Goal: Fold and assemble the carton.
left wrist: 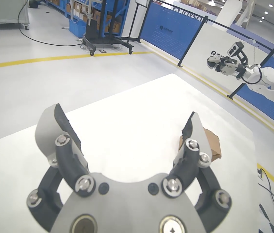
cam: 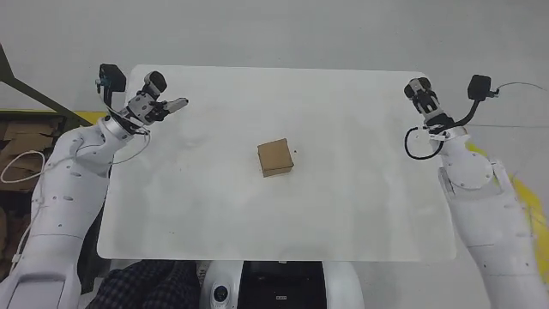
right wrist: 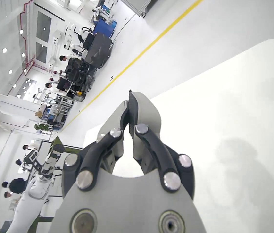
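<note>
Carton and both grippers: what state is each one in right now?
carton: folded into a box shape, top looks closed, resting on the table, nothing holding it.
left gripper: open, empty, above one far corner of the table, apart from the carton.
right gripper: shut, empty, above the other far corner, apart from the carton.

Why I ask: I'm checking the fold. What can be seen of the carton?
The carton is a small brown cardboard box. It is folded into a boxy shape and its flat top looks closed. It sits near the middle of the white table, turned slightly askew to the table's edges. Only the table touches it. The open left end effector and the shut right end effector are well away from it, near the table's sides.
</note>
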`<state>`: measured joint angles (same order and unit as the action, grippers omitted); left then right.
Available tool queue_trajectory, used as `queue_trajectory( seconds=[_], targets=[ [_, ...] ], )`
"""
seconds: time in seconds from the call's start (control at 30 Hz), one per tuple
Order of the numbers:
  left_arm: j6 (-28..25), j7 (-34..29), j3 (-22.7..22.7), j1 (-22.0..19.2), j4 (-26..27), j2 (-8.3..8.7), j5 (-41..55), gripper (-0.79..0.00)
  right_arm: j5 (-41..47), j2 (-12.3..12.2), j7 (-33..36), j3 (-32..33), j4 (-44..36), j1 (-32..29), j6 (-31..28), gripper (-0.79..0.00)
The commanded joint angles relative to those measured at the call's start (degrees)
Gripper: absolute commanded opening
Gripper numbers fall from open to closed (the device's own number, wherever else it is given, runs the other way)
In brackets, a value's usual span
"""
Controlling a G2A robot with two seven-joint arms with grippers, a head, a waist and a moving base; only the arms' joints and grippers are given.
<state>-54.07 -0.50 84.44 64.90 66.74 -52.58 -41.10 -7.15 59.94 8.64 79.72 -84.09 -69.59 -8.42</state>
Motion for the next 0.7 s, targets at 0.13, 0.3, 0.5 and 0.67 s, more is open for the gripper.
queue_trajectory(
  seconds=[0.13,0.3,0.5,0.67],
  targets=[
    [0.0,-0.7,2.6,1.5,0.7,0.49,1.8,0.0,-3.0,0.1,-4.0,1.3,-1.7,-2.1,-0.1,-0.557],
    [0.5,-0.9,4.4,2.8,1.8,0.73,3.1,0.0,-4.9,0.3,-5.6,1.8,-2.5,-3.2,0.6,-0.286],
    [0.7,-1.2,4.7,3.2,2.2,0.77,3.7,-0.001,-4.9,0.4,-6.0,1.9,-2.6,-3.4,0.7,-0.214],
    [0.7,-1.2,4.7,3.2,2.2,0.76,3.7,-0.001,-4.9,0.4,-5.9,1.9,-2.6,-3.4,0.6,-0.041]
  ],
)
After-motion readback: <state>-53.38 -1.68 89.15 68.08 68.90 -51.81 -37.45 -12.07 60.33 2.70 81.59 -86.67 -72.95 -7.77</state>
